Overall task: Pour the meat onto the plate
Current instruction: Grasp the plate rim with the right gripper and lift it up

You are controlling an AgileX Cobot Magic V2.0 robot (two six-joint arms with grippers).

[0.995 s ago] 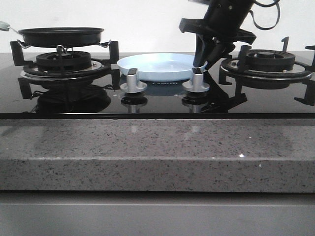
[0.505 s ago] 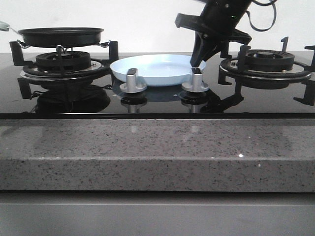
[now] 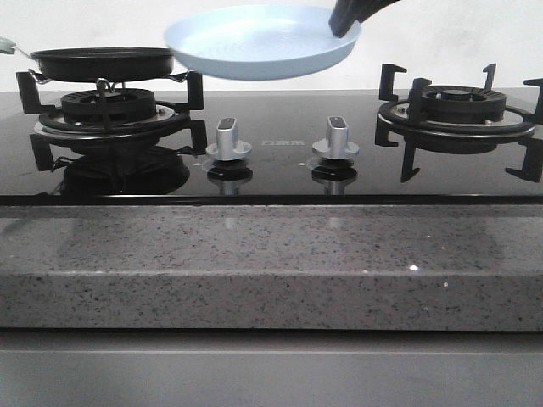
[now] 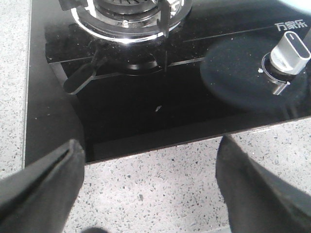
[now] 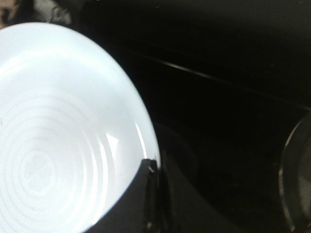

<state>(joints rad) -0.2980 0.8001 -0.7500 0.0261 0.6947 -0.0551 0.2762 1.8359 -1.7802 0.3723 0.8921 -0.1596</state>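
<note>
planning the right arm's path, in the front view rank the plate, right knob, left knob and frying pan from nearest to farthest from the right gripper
1. plate: held at its right rim by the right gripper, raised above the stove.
2. right knob: directly below the gripper.
3. left knob: below and further left.
4. frying pan: far left, on the left burner.

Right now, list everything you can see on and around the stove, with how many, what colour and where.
plate: one, pale blue, empty, held in the air above the middle of the hob.
frying pan: one, black, on the left burner.
burners: two, black, left and right.
knobs: two, silver, front centre of the hob.
hob: one, glossy black glass.
countertop: one, speckled grey stone, in front of the hob.
meat: none visible.
right gripper: black, clamped on the plate's right rim.
left gripper: black, open, over the countertop's front edge.
</note>
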